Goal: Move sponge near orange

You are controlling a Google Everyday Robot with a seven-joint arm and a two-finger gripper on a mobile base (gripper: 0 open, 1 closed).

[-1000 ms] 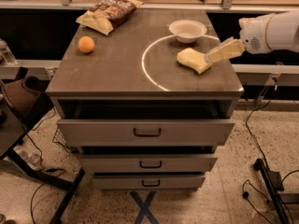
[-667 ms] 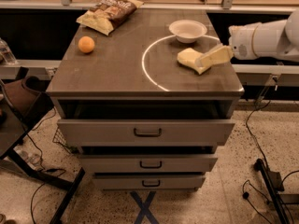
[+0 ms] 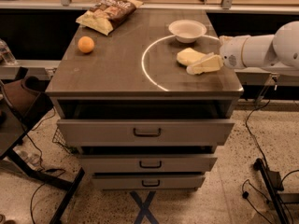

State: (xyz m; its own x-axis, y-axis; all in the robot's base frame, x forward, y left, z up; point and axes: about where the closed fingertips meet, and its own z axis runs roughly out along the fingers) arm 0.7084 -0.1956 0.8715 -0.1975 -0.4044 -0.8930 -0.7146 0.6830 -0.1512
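We are noting that the gripper has been advancing leftward since the earlier frame and is now lying against the near right edge of the sponge; we cannot tell whether it is open or closed. The sponge is sitting unmoved at the right of the cabinet top, so the transfer is not begun, the orange resting well apart at the far left. The white bowl is standing just beyond the sponge and the chip bag beyond the orange, neither lying between the two.
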